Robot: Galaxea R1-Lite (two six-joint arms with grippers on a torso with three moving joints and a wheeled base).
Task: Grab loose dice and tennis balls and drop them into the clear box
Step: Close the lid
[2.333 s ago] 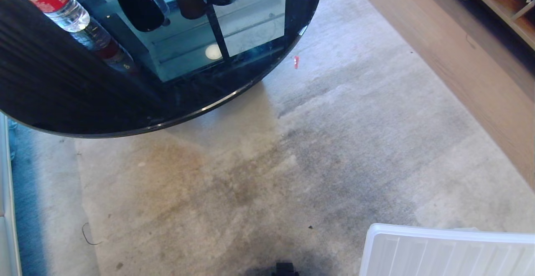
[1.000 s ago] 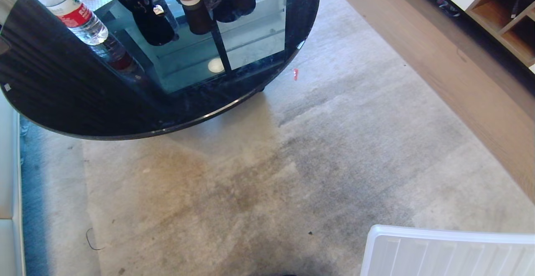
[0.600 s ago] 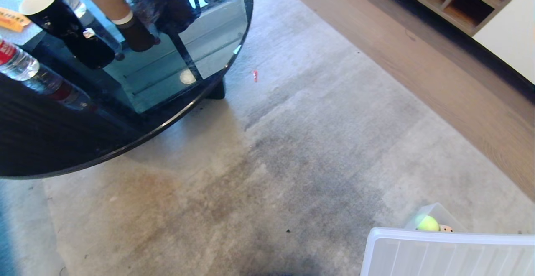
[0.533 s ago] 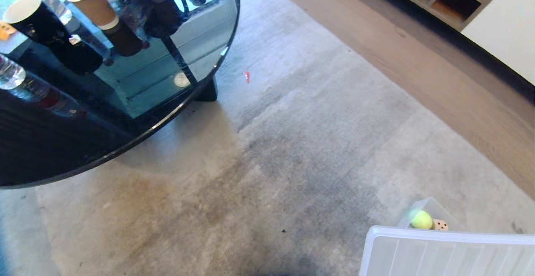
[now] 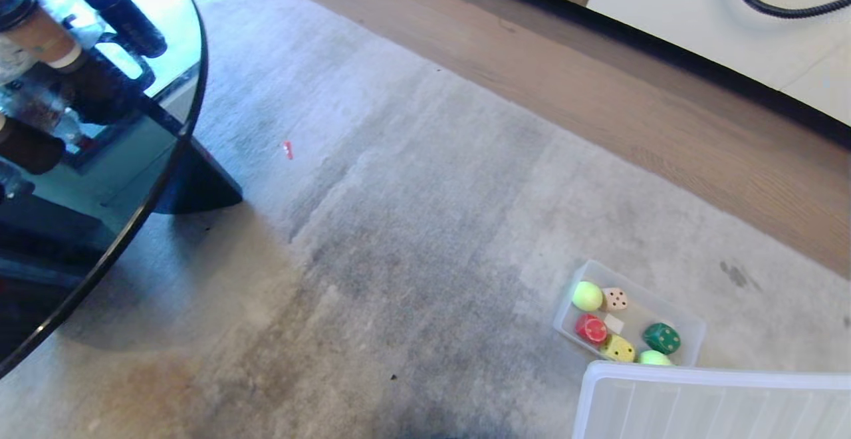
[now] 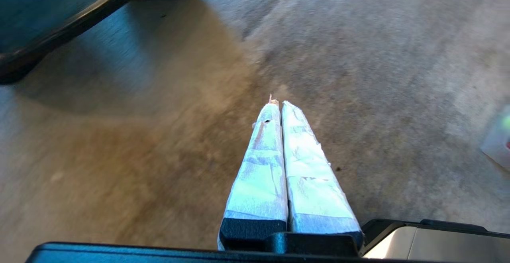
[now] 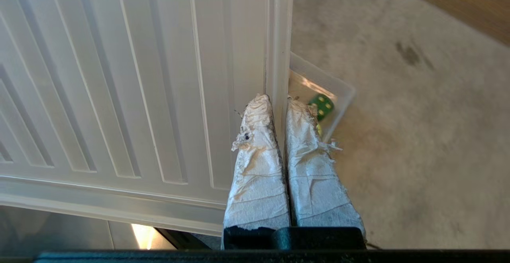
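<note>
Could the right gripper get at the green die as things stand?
Probably not directly: the right gripper is shut and sits above the ribbed tray, whose rim overlaps the clear box holding the green die.

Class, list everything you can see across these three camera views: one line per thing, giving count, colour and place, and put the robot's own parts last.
clear box: one, translucent, on the carpet at lower right of the head view
dice: four in the box, red, yellow, beige, dark green
tennis balls: two, yellow-green, in the box, one at its far end, one at its near edge
ribbed tray: one, translucent white, bottom right, nearer than the box
glass table: one, black-rimmed, at left
paper cup: one, brown, on the table
carpet: grey, stained
red scrap: one, on the carpet by the table
wood floor: brown strip beyond the carpet
left gripper: shut, over bare carpet
right gripper: shut, over the tray's edge
</note>
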